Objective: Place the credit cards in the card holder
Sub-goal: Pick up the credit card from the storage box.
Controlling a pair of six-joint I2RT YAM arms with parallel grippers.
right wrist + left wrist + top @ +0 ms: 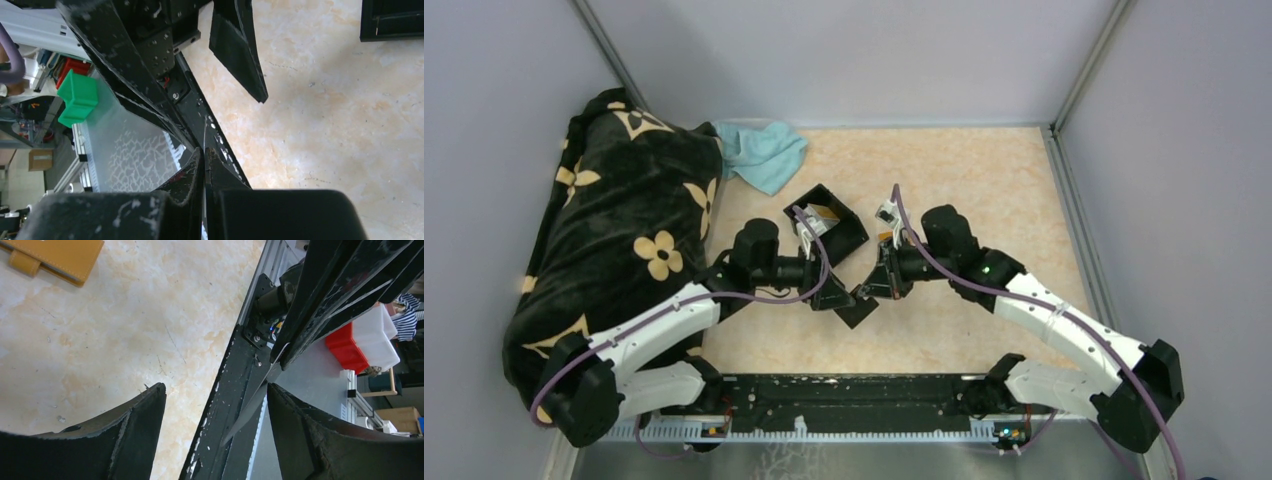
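My right gripper (871,290) is shut on a dark credit card (856,312) and holds it well above the table. In the right wrist view the card (204,134) shows edge-on, pinched between the closed gripper (205,152). My left gripper (834,292) faces it from the left with its jaws open (215,387). The card's thin edge (252,407) lies between those jaws, close to the right finger (300,425). The orange-tan card holder (50,257) lies closed on the table, with its tab showing, in the left wrist view. I cannot make it out for certain in the top view.
A black open-topped tray (829,222) stands just behind both grippers and also shows in the right wrist view (392,20). A dark flowered bag (614,230) fills the left side. A teal cloth (764,152) lies at the back. The black rail (844,395) runs along the near edge.
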